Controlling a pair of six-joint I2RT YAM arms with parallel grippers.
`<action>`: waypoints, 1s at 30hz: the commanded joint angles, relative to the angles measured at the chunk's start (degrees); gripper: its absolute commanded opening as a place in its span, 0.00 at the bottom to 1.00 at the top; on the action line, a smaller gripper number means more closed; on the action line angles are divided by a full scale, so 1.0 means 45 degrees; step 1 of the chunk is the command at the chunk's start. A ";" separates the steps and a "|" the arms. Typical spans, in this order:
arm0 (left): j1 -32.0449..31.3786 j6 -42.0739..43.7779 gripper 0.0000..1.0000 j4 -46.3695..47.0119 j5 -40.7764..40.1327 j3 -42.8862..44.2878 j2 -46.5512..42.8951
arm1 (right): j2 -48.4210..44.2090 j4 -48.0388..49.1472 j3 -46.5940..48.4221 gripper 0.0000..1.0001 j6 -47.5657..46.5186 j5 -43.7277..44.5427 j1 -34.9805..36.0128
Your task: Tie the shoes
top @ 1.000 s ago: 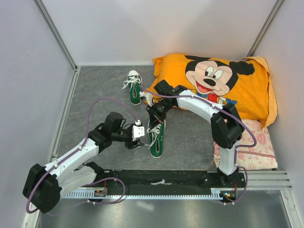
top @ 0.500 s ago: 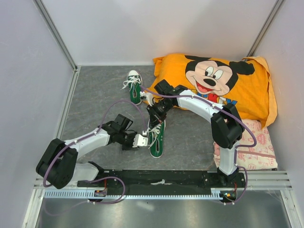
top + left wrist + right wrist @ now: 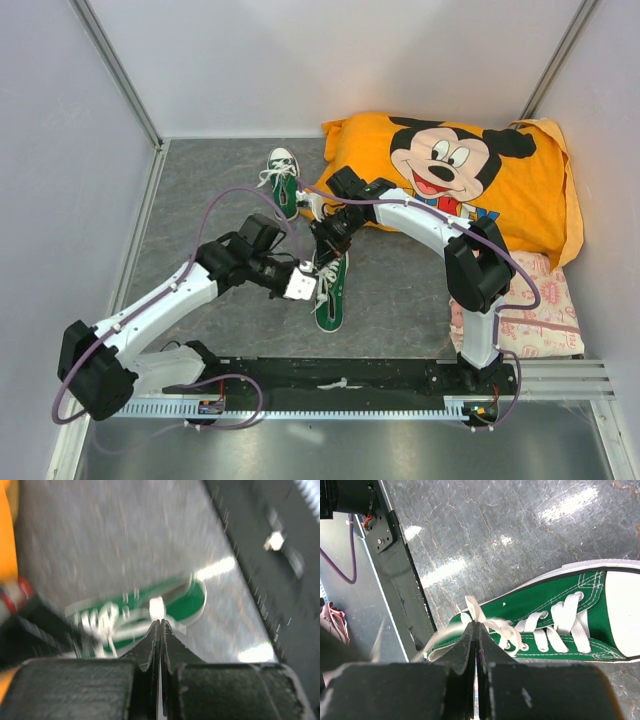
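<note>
— Left gripper (image 3: 160, 624) is sitting with its fingers pressed tight together, just at the left flank of the near sneaker (image 3: 330, 305). Is it holding anything?

— Something white is showing at its tips, but that view is blurring badly. I cannot tell whether it is pinching a lace or nothing at all.

— How is that shoe lying?

— Lengthwise, heel toward the black rail (image 3: 340, 378), toe pointing away toward the back. So the lacing is running just to the right of that pincer and a little beyond it.

— And the right gripper (image 3: 476, 625)?

— It is hanging over the laced part, fingers squeezed together, pinching a loop of the white lace (image 3: 471, 606). I am judging the left arm to be the nearer one to the heel end, so any pull between the two is going to run along the shoe's long axis.

— The other sneaker (image 3: 284, 190)?

— It is lying farther back on the grey tabletop (image 3: 220, 180), well apart, laces sprawling, beside the orange Mickey Mouse pillow (image 3: 450, 185). No box or tray is showing anywhere.
</note>
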 commanded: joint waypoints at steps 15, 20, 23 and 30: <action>-0.4186 -0.4957 0.61 0.4585 -0.2676 0.3137 0.5134 | -0.0164 0.0481 -0.0199 0.00 -0.0197 -0.0291 -0.0074; -0.3623 -0.4265 0.75 0.3605 -0.1684 0.2122 0.3339 | -0.0145 0.0462 -0.0258 0.00 -0.0237 -0.0350 -0.0074; -0.2299 -0.5161 0.65 0.3525 -0.0648 0.1070 0.1525 | -0.0145 0.0462 -0.0238 0.00 -0.0256 -0.0331 -0.0074; -0.0261 -0.3057 0.42 0.2939 -0.1505 -0.2720 -0.1039 | -0.0145 0.0481 -0.0219 0.00 -0.0217 -0.0447 -0.0113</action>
